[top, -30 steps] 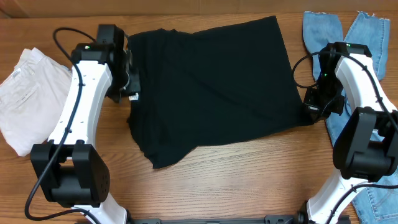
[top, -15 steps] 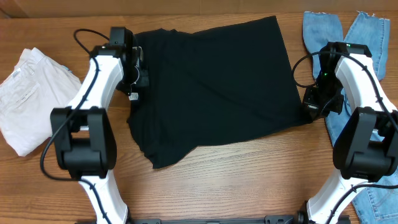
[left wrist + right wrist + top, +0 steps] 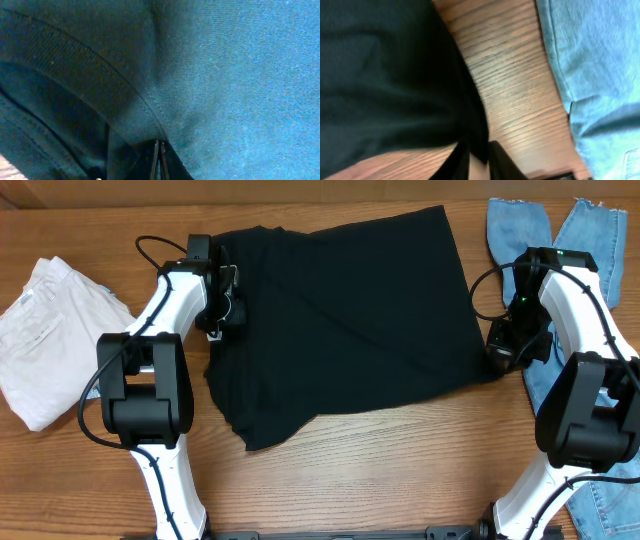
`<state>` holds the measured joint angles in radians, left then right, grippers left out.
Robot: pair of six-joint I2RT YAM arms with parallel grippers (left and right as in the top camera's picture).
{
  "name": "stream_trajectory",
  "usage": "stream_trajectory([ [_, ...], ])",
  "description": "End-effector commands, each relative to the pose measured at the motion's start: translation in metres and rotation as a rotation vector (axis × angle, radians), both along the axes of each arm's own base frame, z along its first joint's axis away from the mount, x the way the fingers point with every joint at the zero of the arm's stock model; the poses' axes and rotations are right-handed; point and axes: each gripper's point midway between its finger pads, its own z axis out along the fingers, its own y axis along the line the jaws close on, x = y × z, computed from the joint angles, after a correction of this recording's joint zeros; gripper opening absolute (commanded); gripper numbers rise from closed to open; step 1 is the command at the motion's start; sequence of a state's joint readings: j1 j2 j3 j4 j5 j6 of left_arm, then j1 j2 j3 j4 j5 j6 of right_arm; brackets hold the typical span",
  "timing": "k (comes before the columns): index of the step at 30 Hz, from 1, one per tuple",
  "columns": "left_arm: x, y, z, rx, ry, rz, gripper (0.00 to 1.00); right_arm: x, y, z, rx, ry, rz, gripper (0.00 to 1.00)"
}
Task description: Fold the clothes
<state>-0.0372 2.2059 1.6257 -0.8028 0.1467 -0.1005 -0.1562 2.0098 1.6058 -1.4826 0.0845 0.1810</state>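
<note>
A black garment (image 3: 350, 320) lies spread across the middle of the wooden table. My left gripper (image 3: 222, 308) is at its left edge, near the upper left corner. In the left wrist view the jaws (image 3: 160, 162) are shut on a pinch of black cloth (image 3: 210, 75) beside a thick hem. My right gripper (image 3: 497, 352) is at the garment's lower right corner. In the right wrist view its jaws (image 3: 479, 161) are opening at the cloth's edge (image 3: 380, 75), just above the wood.
A folded white garment (image 3: 45, 330) lies at the left of the table. Blue jeans (image 3: 590, 240) lie at the right edge, also showing in the right wrist view (image 3: 600, 65). Bare wood (image 3: 400, 460) runs along the front.
My left arm has swung in and its gripper has shifted right and come down at the black garment's left edge. The right arm and the garment have hardly moved.
</note>
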Motion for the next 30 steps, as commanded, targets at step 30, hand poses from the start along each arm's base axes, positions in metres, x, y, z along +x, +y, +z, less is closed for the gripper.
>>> stream_trajectory([
  [30, 0.05, 0.056, 0.109, -0.043, -0.066, 0.119, 0.14, -0.001, 0.0, 0.0, 0.006, -0.002, -0.001, 0.22],
])
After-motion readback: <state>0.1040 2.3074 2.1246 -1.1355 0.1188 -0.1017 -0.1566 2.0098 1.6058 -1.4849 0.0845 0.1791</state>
